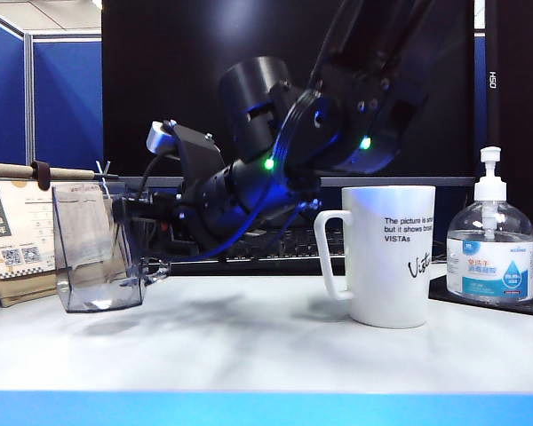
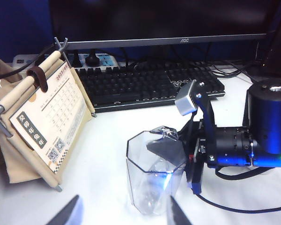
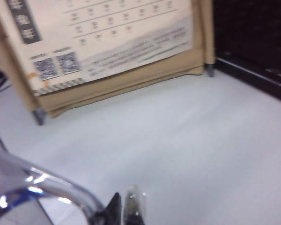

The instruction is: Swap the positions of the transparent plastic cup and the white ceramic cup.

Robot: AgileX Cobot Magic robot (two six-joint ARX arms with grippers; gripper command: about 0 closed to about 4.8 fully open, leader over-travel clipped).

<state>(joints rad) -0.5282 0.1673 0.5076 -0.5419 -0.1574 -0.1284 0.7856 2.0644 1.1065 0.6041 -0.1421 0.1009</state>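
Note:
The transparent plastic cup [image 1: 93, 253] is at the left of the table, slightly tilted, its base a little above the table surface. My right gripper [image 1: 129, 213] reaches across from the right and is shut on the cup's wall near the rim, with one finger inside the cup [image 2: 152, 176]. The right wrist view shows that gripper [image 3: 125, 208] pinched next to the cup's clear curved edge [image 3: 47, 185]. My left gripper [image 2: 123, 214] hangs open above and in front of the cup, holding nothing. The white ceramic cup [image 1: 391, 257] stands upright at the right, handle toward the middle.
A desk calendar [image 1: 18, 240] stands just left of the clear cup, also seen as the calendar [image 2: 47, 122]. A black keyboard [image 2: 150, 84] and monitor lie behind. A clear pump bottle [image 1: 490, 248] stands on a dark mat right of the white cup.

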